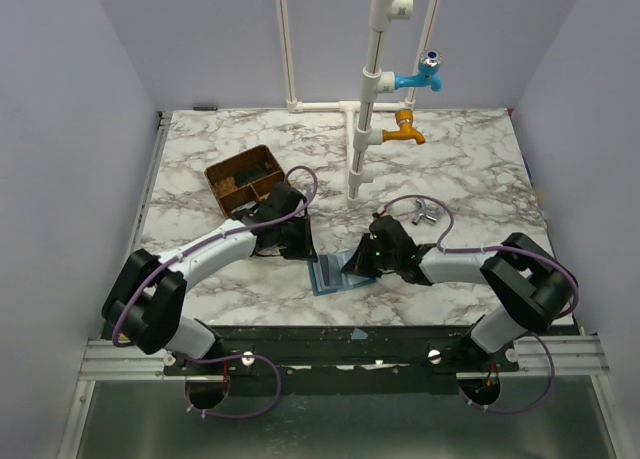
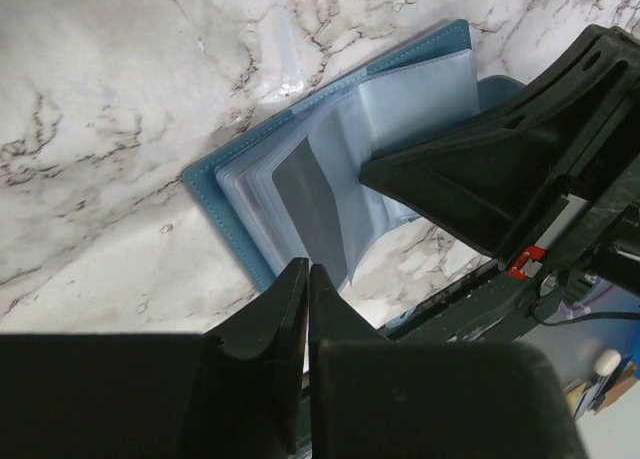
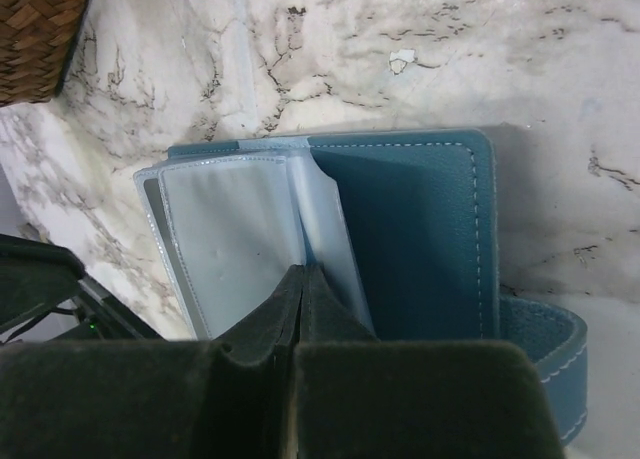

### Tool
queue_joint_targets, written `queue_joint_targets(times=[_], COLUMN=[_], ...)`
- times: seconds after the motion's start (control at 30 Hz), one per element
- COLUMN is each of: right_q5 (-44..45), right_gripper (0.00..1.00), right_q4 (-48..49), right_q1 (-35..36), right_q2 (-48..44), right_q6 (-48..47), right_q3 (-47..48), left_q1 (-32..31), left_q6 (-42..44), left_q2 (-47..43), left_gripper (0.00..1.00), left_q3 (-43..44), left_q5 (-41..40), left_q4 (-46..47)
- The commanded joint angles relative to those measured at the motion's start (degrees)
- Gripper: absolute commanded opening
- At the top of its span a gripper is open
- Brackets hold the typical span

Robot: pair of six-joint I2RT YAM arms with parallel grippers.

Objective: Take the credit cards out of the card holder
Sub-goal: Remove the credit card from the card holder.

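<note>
Pale lilac walls [image 1: 60,99] are closing in the space on three sides. A white marble table [image 1: 480,169] with grey veining is filling the floor of it. A white pipe stand [image 1: 365,129] is rising from the far middle of that table, carrying a blue tap [image 1: 425,74] above a yellow tap [image 1: 405,131].

In front of the pipe stand, the left arm [image 1: 210,251] and the right arm [image 1: 470,264] are reaching in from either side and meeting below it. A brown divided tray [image 1: 243,177] is sitting to the left of the pipe stand.

The blue card holder [image 1: 330,276] is lying open and flat on the marble, straight in front of the pipe stand and nearer the table's front edge, its clear leaves fanned.

The left gripper [image 2: 307,271] is pressing its jaws nearly together at the edge of the leaves. The right gripper [image 3: 300,274] is showing jaws fully together, tips against a clear leaf. I cannot tell whether either is pinching a leaf.

A grey credit card [image 2: 315,204] is sitting inside one clear leaf. A small metal fitting [image 1: 420,214] is lying just right of the pipe stand's foot.
</note>
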Motion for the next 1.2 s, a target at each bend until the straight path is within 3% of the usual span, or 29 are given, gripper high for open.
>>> queue_joint_targets(times=[0.0,0.67,0.93,1.1,1.17], right_q5=[-3.2,-3.9,-2.8,-1.3,-0.7], right_gripper=[0.01,0.01,0.01,0.12,0.22], right_q4=[-0.6,0.2,-3.2,-7.6,-9.1], right_q1=[-0.3,-0.9,-0.9,-1.0,-0.9], right_q2=[2.8,3.3,0.3,-2.1,-3.1], right_q6=[0.6,0.6,-0.9,-2.3,-2.6], right_q3=[-3.1,-3.8,0.0,3.7,4.9], left_q1=[-1.5,-3.7,-5.1,-6.0,-6.3], left_q6=[-0.5,0.4,0.6,0.7,0.7], left_q2=[3.3,12.2,13.0,13.9,14.0], left_gripper=[0.03,0.0,0.0,0.0,0.0], left_q3=[2.1,4.3,5.8,7.1,7.4], left_q5=[1.3,0.3,0.6,0.7,0.7], left_q4=[2.6,5.1,4.8,4.4,4.4])
